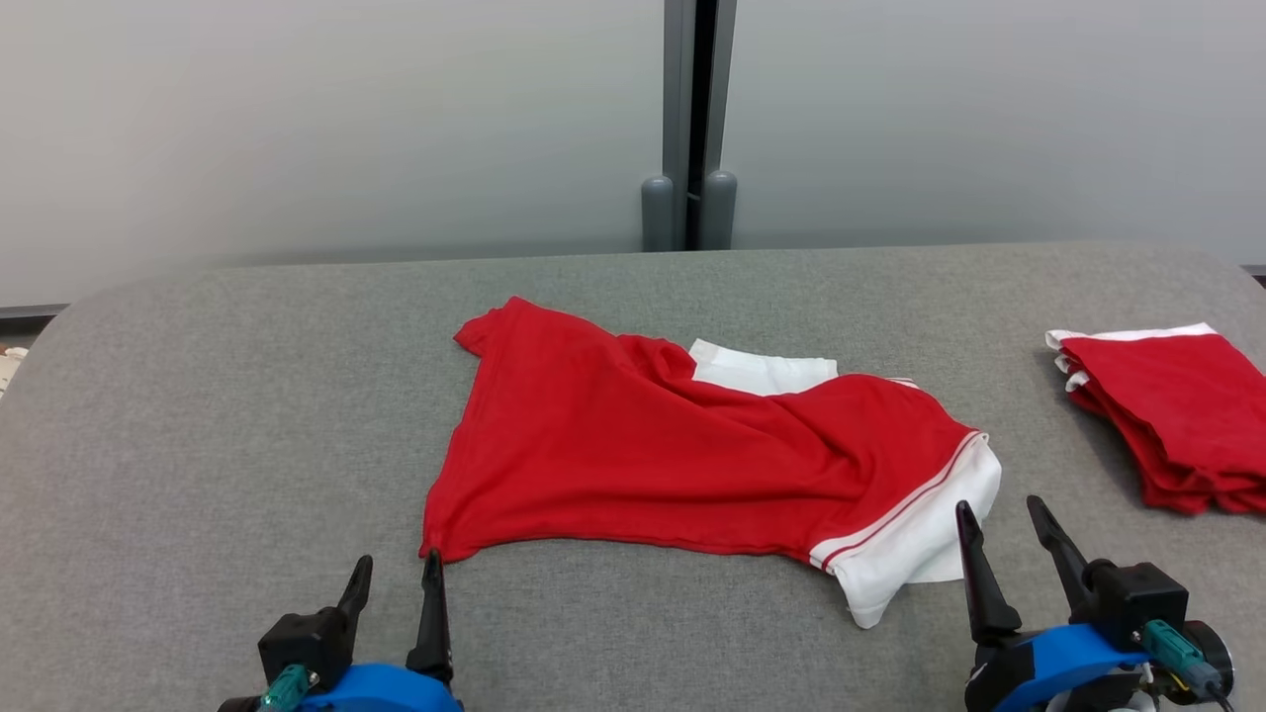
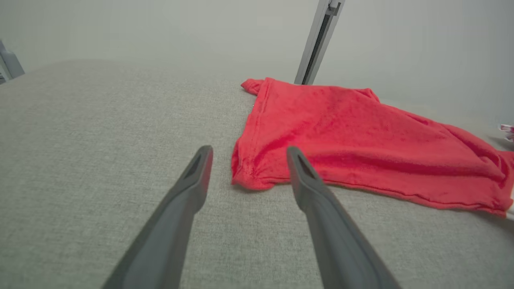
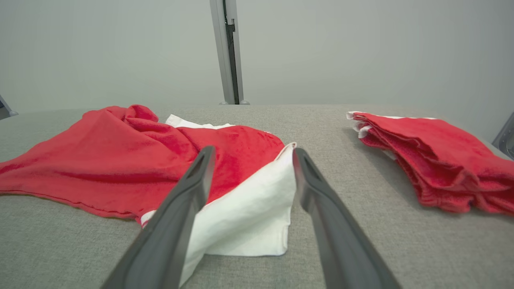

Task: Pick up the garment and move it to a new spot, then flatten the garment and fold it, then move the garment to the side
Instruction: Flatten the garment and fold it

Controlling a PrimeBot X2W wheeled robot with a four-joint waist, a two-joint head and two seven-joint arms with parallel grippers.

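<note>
Garment [image 1: 673, 455], red with white trim, lies rumpled on the table [image 1: 198, 396]. Looks light, soft, floppy; I'd pinch its near corners. My left gripper [image 1: 399, 564] and right gripper [image 1: 999, 514] both gape wide, empty, just short of those corners.

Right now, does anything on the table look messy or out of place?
The red garment in the middle of the grey table lies rumpled and askew: a white sleeve lies creased at its right end, and another white part pokes out behind. The folded red stack at the right looks tidy. Nothing seems spilled or damaged.
</note>
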